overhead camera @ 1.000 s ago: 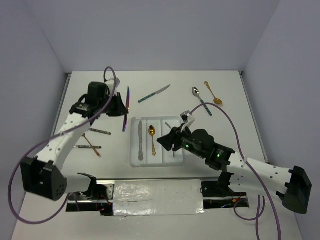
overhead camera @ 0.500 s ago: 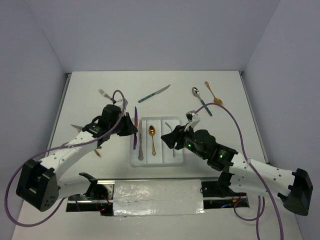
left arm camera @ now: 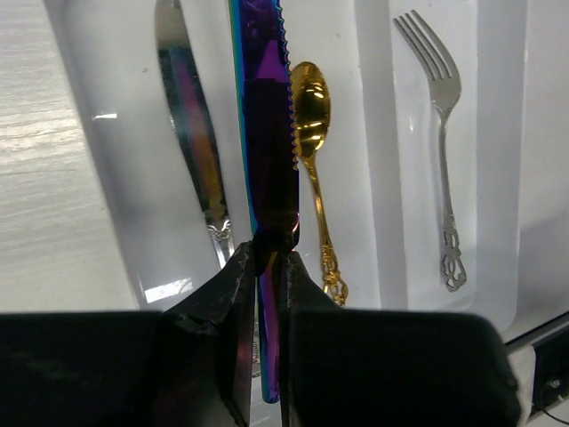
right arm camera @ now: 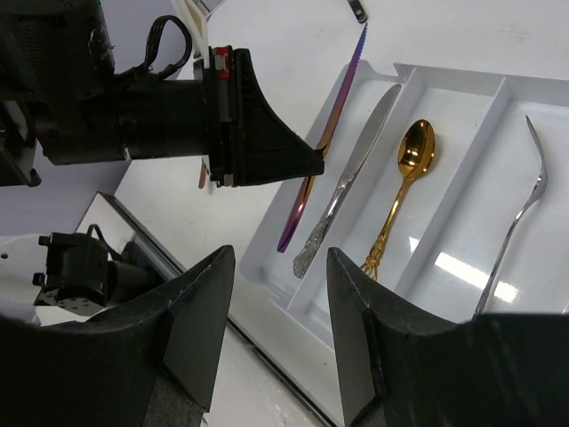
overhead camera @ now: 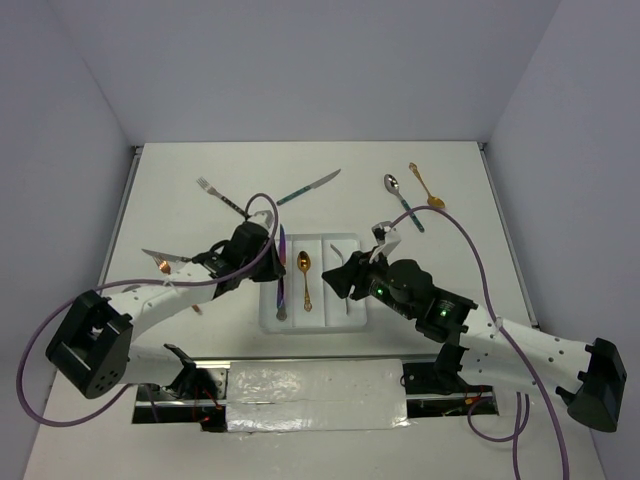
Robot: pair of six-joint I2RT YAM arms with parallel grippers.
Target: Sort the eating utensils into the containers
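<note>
My left gripper (overhead camera: 268,262) (left arm camera: 268,260) is shut on the handle of an iridescent purple knife (overhead camera: 281,262) (left arm camera: 267,124). The knife hangs lengthwise above the left part of the white tray (overhead camera: 322,240) (left arm camera: 80,142), blade pointing away from me. In the containers lie a silver knife (left arm camera: 191,133) on the left, a gold spoon (left arm camera: 310,98) in the middle and a silver fork (left arm camera: 440,133) on the right. My right gripper (overhead camera: 334,283) (right arm camera: 280,271) hovers open and empty over the tray's near right part. Its view shows the purple knife (right arm camera: 327,147) too.
Loose on the table: a black-handled fork (overhead camera: 220,196), a teal-handled knife (overhead camera: 308,187), a teal-handled silver spoon (overhead camera: 401,200) and a gold spoon (overhead camera: 427,187) behind the tray. More utensils (overhead camera: 165,258) lie by the left arm. A metal strip (overhead camera: 310,385) edges the near side.
The left arm has swung from the table's left side to the tray, carrying the purple knife. The right gripper shifted slightly over the tray and stays open.
</note>
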